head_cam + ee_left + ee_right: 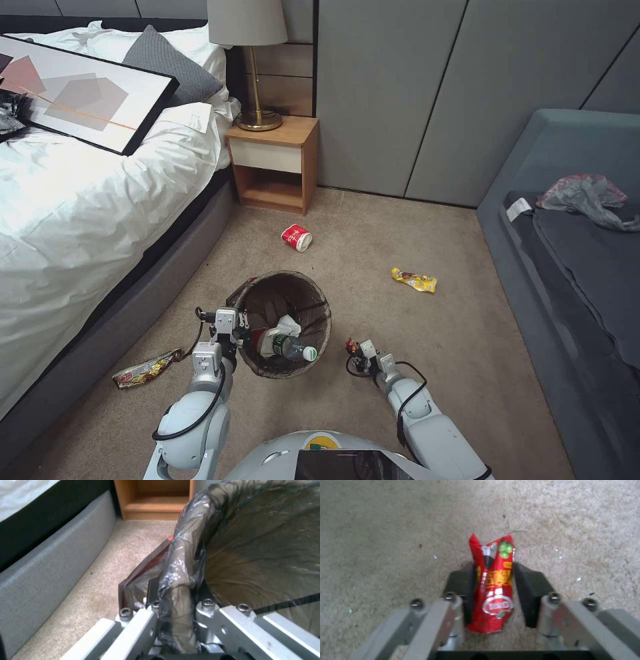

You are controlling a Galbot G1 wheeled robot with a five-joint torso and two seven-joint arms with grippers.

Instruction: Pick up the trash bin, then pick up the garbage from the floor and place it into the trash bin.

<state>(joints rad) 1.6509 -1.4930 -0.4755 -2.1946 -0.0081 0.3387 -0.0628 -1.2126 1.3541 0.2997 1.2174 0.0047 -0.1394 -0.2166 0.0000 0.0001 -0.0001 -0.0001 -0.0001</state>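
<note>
Red snack wrapper [493, 585], crumpled upright between the two dark pads of the right gripper [493, 590], which is still closing on it above bare carpet [386, 542] just to the right of the trash bin [283, 320]. The bin, lined with a brown bag [253, 550], is carried by the left gripper [176, 612], its jaws pinched tight on the near rim through the folded liner; inside lie a clear bottle with green label [290, 348] and a white tissue [288, 325]. To deposit the wrapper well, the right gripper should probably rise above rim height before crossing, centre over the opening, and part its pads only there, since so light a piece may cling or drift; the bin should be kept level meanwhile. Remaining litter on the floor: a red-and-white paper cup [297, 237] near the nightstand [272, 163], a yellow wrapper [414, 280] towards the sofa [567, 267], and another wrapper [145, 369] beside the bed [87, 213]
</note>
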